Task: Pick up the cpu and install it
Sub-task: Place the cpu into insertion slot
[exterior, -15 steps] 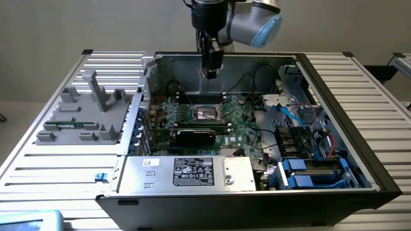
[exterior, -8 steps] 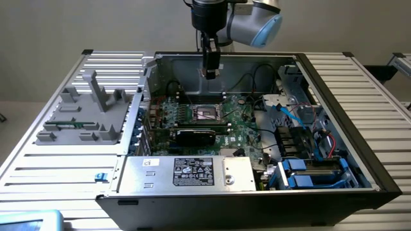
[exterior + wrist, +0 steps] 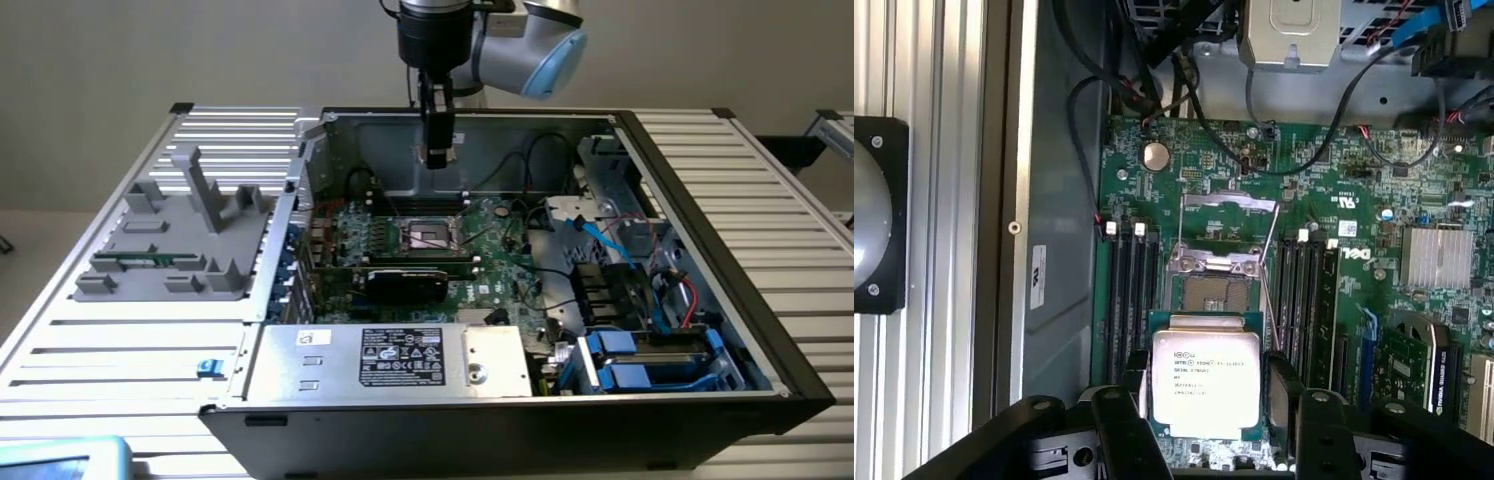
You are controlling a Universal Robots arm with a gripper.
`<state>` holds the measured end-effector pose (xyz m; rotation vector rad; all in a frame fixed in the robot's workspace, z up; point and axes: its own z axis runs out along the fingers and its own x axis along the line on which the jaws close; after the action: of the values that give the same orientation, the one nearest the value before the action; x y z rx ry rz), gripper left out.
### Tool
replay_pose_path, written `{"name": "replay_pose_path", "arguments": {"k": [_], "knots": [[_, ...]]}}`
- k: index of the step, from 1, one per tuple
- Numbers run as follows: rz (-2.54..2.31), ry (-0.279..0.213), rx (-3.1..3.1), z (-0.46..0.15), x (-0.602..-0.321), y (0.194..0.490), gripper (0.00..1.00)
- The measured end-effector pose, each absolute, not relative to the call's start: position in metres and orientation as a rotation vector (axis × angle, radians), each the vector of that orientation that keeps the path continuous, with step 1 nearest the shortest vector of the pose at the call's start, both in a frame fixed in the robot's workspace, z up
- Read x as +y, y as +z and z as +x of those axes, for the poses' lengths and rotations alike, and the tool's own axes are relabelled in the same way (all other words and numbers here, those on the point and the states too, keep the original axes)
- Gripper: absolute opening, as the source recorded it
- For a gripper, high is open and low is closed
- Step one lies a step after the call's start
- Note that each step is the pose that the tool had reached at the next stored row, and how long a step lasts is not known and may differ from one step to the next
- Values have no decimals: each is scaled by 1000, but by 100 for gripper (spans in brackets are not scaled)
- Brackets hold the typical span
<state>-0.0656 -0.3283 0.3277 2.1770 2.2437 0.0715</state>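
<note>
The pincer (image 3: 1211, 415) clamps the cpu (image 3: 1206, 375) by its edges, jaws fairly wide, apparently hovering above the open socket (image 3: 1214, 290).

Silver-grey and black arm with black fingers

The arm (image 3: 501, 55) has a rounded silver-grey joint housing closed by a pale blue cap (image 3: 563, 50). Beside it are a black cylindrical wrist section (image 3: 434, 35) and a narrow black stem. The fingers (image 3: 1122, 432) are glossy black and thick-walled, with rounded edges and small round screw heads.
</note>
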Motion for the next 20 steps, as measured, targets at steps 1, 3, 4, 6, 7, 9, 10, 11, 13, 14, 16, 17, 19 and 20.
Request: {"name": "replay_pose_path", "arguments": {"k": [1,3,4,6,7,9,10,11,13,14,16,17,19,20], "knots": [[2177,72,2244,-66,-328,328,55],[2177,72,2244,-66,-328,328,55],[2180,73,2242,-66,-328,328,55],[2204,74,2218,-66,-328,327,55],[2218,74,2204,-66,-328,327,55],[2230,74,2191,-66,-329,326,55],[2232,74,2189,-66,-330,325,55],[2234,74,2187,-66,-333,324,55],[2239,75,2183,-66,-336,320,55],[2243,75,2179,-66,-337,318,55],[2260,75,2160,-66,-337,315,55],[2271,75,2148,-66,-337,313,55],[2292,74,2125,-66,-337,309,55],[2301,74,2115,-66,-337,307,55]]}}
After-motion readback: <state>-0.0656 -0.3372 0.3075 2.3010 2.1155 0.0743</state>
